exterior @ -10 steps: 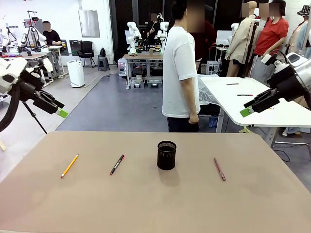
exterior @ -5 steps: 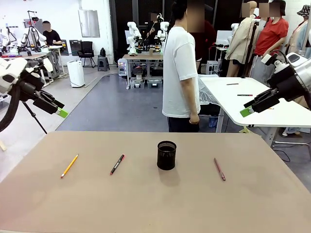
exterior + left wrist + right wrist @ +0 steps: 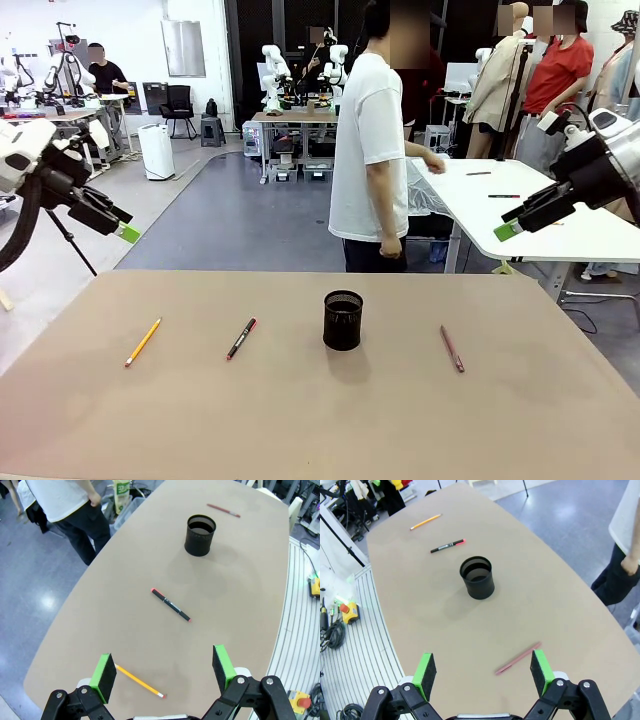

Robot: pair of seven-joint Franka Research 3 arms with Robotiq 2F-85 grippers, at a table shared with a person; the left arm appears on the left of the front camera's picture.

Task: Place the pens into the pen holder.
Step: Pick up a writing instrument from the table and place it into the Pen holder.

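Three pens (image 3: 241,339) are laid flat on the table (image 3: 300,420), apart from the cup (image 3: 343,320). Left gripper (image 3: 125,233) and right gripper (image 3: 505,232) are spread wide, empty. Such thin pens could be pinched badly and dropped.

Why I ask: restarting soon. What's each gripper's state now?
Left gripper: open, holding nothing.
Right gripper: open, holding nothing.

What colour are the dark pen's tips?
Red at both ends of the dark pen; clearest in the left wrist view.
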